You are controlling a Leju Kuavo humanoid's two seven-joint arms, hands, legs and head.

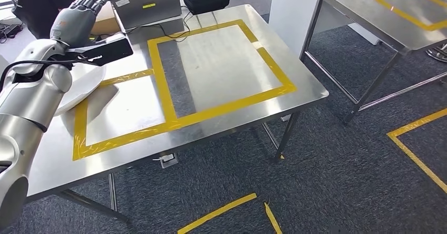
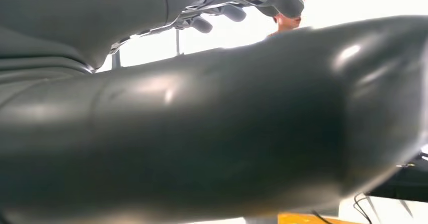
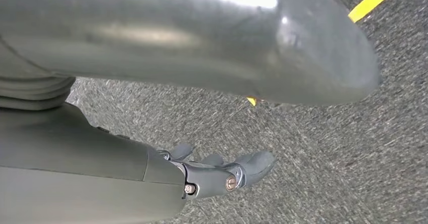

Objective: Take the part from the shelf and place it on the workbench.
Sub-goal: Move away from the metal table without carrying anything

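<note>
Left hand (image 1: 79,12) at frame upper left, fingers spread, nothing held. White part (image 1: 79,86) rests on the tabletop (image 1: 221,60) over a corner of the yellow tape, directly under the left forearm. Right hand (image 3: 222,171) hangs over carpet, fingers loosely apart, empty.

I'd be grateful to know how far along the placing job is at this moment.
Done, apparently: the white part lies on the workbench, over a corner of the smaller yellow-taped box, partly hidden by the left arm. In hand: nothing; the left hand hovers above with fingers spread, and the right hand hangs over carpet. Left: probably only pulling the arm clear.
</note>
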